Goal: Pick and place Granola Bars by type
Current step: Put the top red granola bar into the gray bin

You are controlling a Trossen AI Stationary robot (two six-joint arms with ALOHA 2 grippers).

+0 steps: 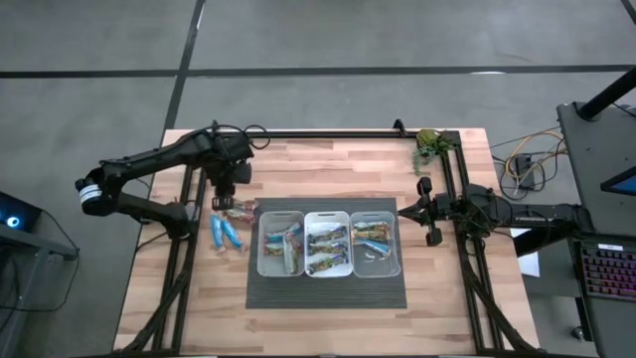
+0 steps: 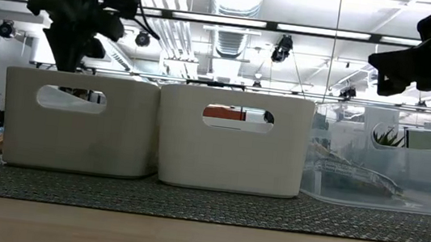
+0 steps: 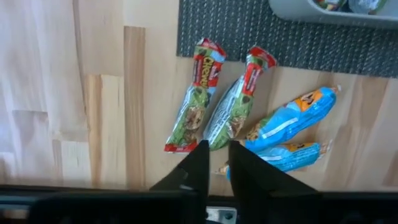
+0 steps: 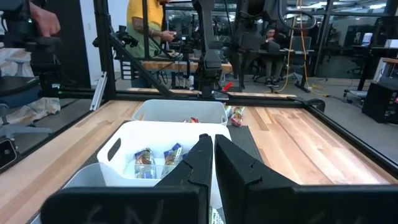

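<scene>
Hovering above loose Granola Bars (image 3: 217, 106) on the pale plank surface (image 1: 328, 164), beside the ribbed dark mat's (image 1: 328, 290) left edge, the left tool (image 3: 216, 163) is showing a narrow gap, holding nothing. Glossy crinkled wrappers: two green-red, two blue. More bars are lying in three bins (image 1: 329, 243). The right tool (image 1: 405, 209) is waiting closed near the surface's right edge.

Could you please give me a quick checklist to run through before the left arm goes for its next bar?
1. Left gripper above the loose foil-wrapped granola bars on the wood: ok.
2. Its jaws parted enough for a bar: not ok, only a narrow gap.
3. Jaws empty: ok.
4. Three rectangular plastic bins on the dark mat, unobstructed: ok.
5. Right gripper shut, parked beside the bins: ok.
6. Bars in the bins sorted by type: cannot tell.
</scene>
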